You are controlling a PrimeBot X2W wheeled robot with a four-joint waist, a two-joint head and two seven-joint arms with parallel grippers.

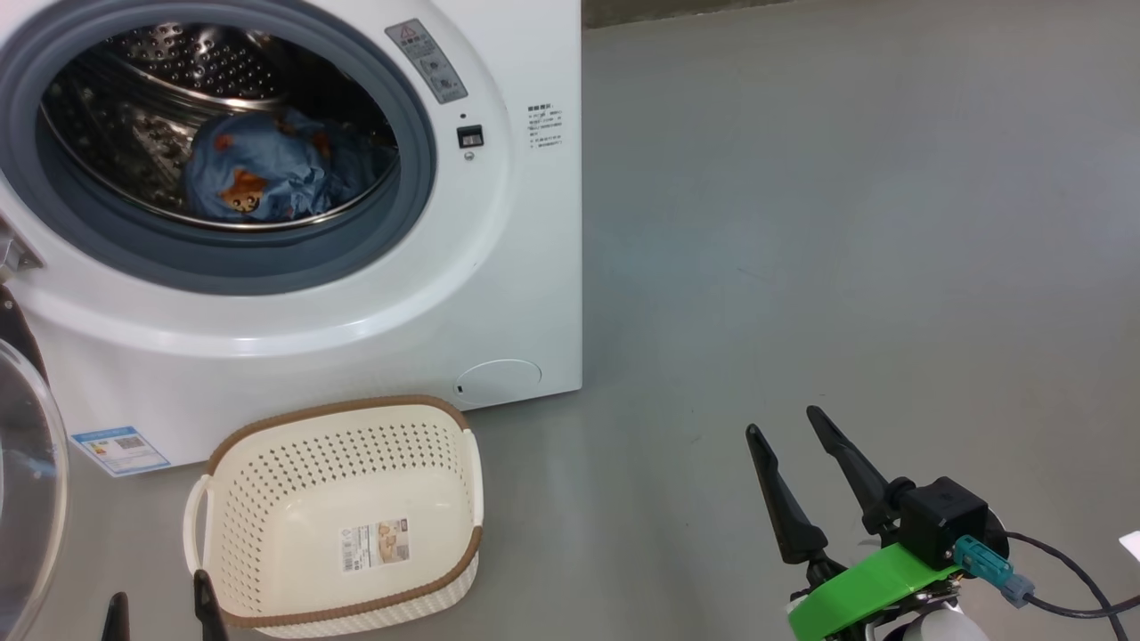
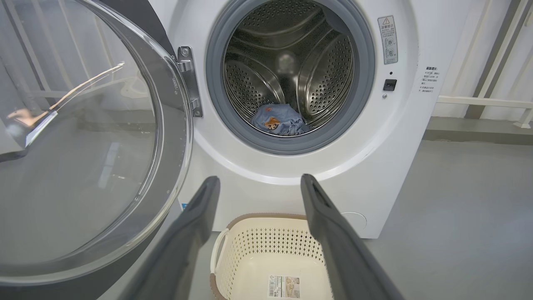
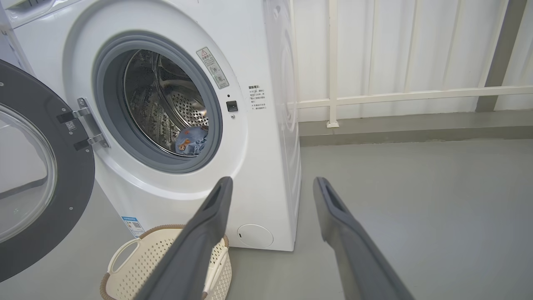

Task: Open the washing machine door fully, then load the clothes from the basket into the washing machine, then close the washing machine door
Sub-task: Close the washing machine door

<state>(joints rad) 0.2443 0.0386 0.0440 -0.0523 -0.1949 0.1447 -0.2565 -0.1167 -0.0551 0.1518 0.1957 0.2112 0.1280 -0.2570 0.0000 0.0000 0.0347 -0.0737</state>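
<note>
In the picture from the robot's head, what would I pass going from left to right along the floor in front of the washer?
Open washer door → empty basket → right gripper, its two dark fingers spread apart with nothing between them.

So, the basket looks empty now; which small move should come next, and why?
Probably bring the left gripper to the washing machine door and start swinging it shut. The basket holds just its label sticker, the clothes lie in the drum, the door stands wide open, and the right gripper, like the left, is open and empty.
</note>
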